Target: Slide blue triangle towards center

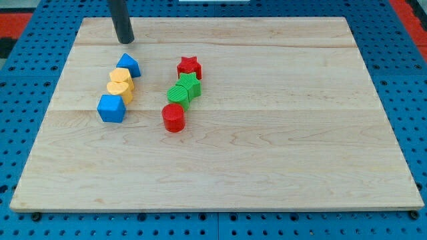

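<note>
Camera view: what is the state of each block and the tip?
my tip: above blue triangle, apart
blue triangle: top of left column, touching yellow
yellow blocks: two, touching in line
blue cube: column's bottom
red star: beside green
green blocks: two, touching
red cylinder: upright

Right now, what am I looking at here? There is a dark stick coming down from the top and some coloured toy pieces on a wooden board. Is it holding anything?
The dark stick is the end of a robot arm. It has no hand, only a rod whose lower end, my tip, slides over the wooden board and pushes blocks. It holds nothing. There is one camera, looking down at the board at a slant. My tip stands just above the blue triangle, toward the view's top, with a small gap between them. Below the triangle lie two yellow blocks and a blue cube-like block. To their right: a red star, two green blocks and a red cylinder. Under the board is a blue perforated table.
</note>
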